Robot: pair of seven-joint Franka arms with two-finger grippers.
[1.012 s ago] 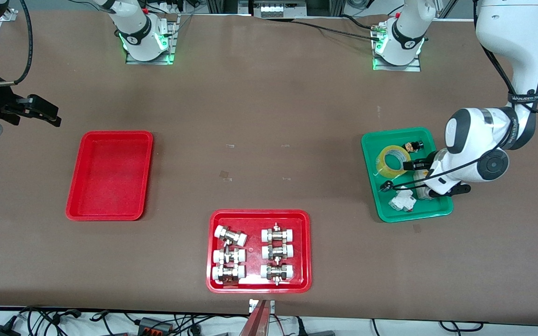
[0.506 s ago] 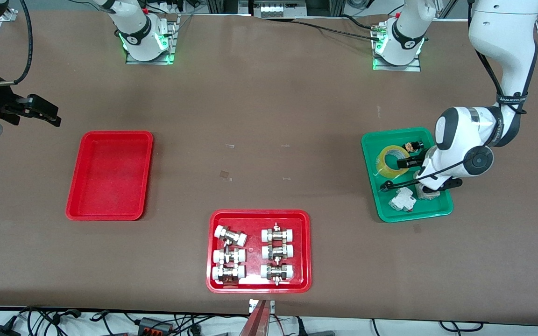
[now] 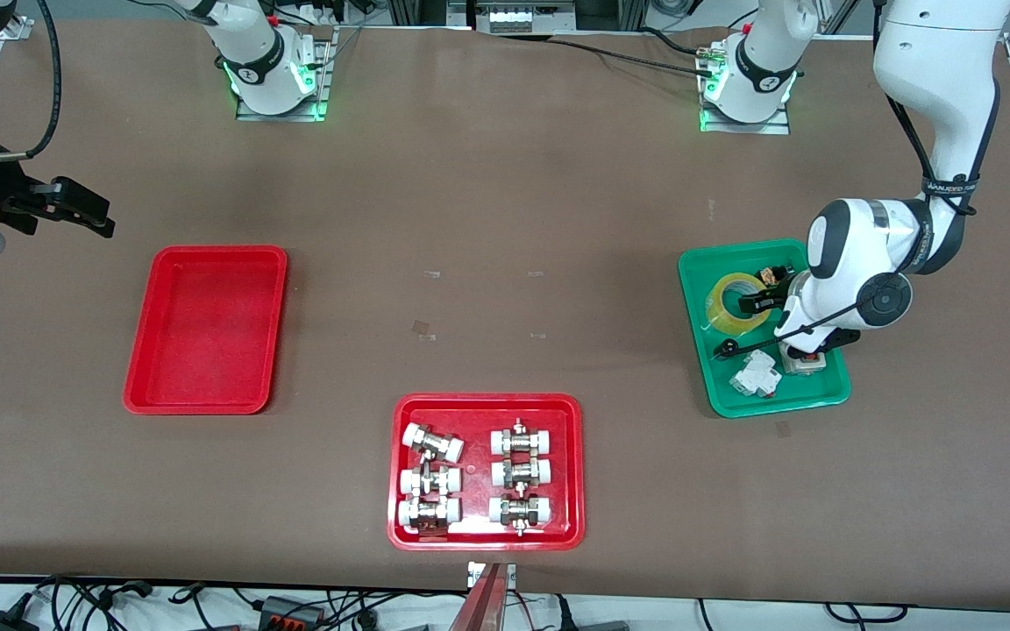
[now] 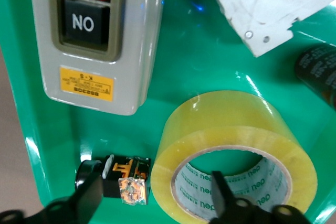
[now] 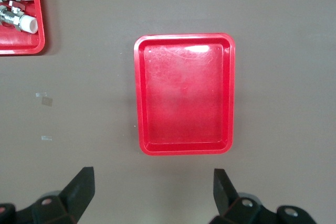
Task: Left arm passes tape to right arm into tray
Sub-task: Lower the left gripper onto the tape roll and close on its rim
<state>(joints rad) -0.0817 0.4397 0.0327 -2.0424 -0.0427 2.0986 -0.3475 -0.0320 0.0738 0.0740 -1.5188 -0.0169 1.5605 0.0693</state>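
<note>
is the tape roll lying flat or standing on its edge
Lying flat in the green tray: the tape shows its core hole facing up, one left gripper finger inside it.

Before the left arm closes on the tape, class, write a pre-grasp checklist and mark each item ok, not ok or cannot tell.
1. Left gripper open: ok.
2. Fingers straddle the tape wall, one finger inside the core, the other outside: ok.
3. Tape lies flat in the green tray: ok.
4. Outer finger clear of the small orange part: cannot tell, they look very close.
5. Red tray bare for delivery: ok.
6. Right gripper open, waiting over the table beside the red tray: ok.
</note>
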